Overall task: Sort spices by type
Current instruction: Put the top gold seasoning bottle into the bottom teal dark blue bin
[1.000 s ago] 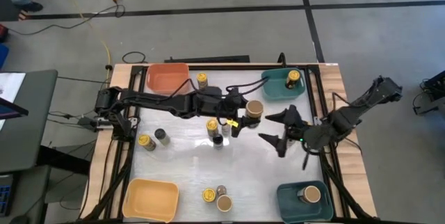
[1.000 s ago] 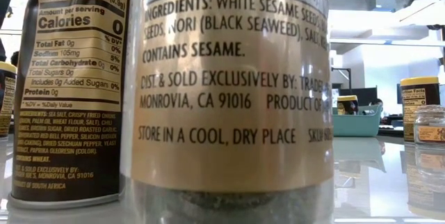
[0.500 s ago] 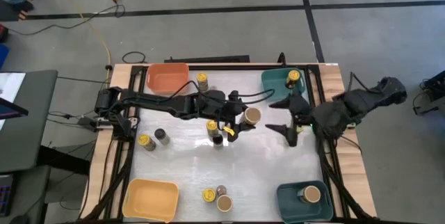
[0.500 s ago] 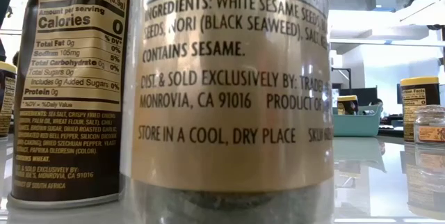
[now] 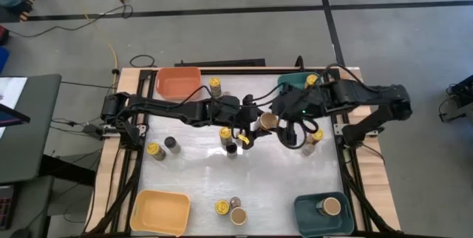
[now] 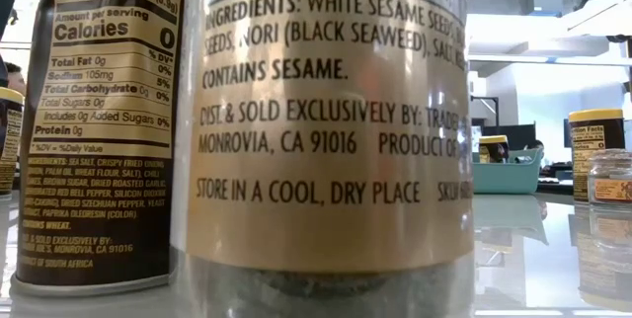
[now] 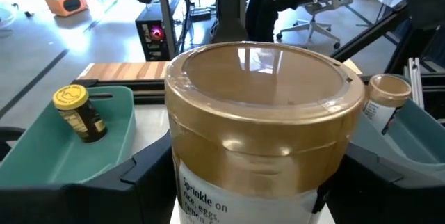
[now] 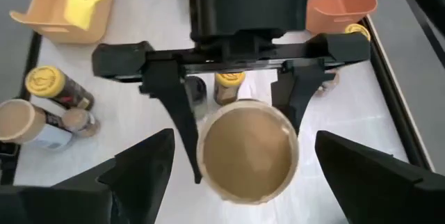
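Observation:
My left gripper (image 5: 260, 125) reaches from the table's left to its middle and is shut on a tan-lidded spice jar (image 5: 267, 122) (image 7: 264, 113) held above the table. My right gripper (image 5: 293, 132) (image 8: 243, 144) hovers open just right of and above that jar, its fingers wide on either side without touching it. Other spice jars stand on their bases. They include yellow-lidded ones (image 5: 214, 85) (image 5: 225, 133) (image 5: 156, 151), a small grey-topped one (image 5: 171, 144) and a black-lidded one (image 5: 231, 149). One yellow-lidded jar (image 5: 311, 83) stands in the far teal bin (image 5: 294, 90). My left gripper pinches the tan-lidded jar by its side wall (image 7: 186, 175), just below the lid, between its two fingers (image 8: 182, 120). The fingers come level from the table's left, one on each side. The jar stands upright in the hold, lifted clear of the table.
An orange bin (image 5: 177, 83) is at the far left and a yellow bin (image 5: 160, 213) at the near left. A near teal bin (image 5: 310, 216) holds a tan-lidded jar (image 5: 331, 207). Three jars (image 5: 230, 210) cluster at the near edge. Two jars (image 6: 326, 140) (image 6: 99, 120) block most of the low view.
My right gripper has swung from the table's right side toward the middle, rising and turning until it hangs open over the held jar. My left gripper has kept its place with the jar still in its fingers.

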Available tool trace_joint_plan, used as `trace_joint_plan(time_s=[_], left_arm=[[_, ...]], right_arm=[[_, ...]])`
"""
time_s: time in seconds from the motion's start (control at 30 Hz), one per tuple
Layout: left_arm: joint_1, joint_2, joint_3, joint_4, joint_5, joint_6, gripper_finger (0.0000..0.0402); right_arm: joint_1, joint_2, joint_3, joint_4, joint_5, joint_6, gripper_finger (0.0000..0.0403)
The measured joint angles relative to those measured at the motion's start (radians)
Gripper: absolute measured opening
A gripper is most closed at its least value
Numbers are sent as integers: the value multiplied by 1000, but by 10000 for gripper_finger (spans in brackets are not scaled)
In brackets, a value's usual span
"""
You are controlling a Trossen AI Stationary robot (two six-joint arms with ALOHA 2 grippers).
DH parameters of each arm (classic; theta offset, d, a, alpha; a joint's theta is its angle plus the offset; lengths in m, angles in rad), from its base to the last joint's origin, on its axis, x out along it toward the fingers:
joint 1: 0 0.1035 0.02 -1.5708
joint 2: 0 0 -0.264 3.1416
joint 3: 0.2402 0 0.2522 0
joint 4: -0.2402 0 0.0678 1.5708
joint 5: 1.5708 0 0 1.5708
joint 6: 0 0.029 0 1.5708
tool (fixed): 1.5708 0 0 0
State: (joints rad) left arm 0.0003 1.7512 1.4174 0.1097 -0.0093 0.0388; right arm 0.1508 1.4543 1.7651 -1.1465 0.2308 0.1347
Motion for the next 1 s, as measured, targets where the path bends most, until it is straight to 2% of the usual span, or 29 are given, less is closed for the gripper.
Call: trace_joint_plan(time_s=[0.07, 0.2, 0.43, 0.6, 0.87, 1.0], left_arm=[[-6, 0, 0, 0, -1, 15, 276], [-16, 0, 0, 0, -2, 40, 276], [-19, 1, 0, 5, -10, 48, 276], [-20, 2, 0, 6, -3, 48, 276], [-21, 4, 0, 5, -17, 24, 276], [-21, 4, 0, 7, -21, 8, 276]], right_arm=[[-11, 18, 26, -15, -12, -12, 375], [-40, 39, 46, -28, -121, -12, 375], [-41, 66, 46, -77, -131, 15, 375], [-38, 99, 46, -104, -199, 41, 375], [-26, 126, 46, -114, -198, 41, 374], [-24, 140, 46, -113, -158, 40, 367]])
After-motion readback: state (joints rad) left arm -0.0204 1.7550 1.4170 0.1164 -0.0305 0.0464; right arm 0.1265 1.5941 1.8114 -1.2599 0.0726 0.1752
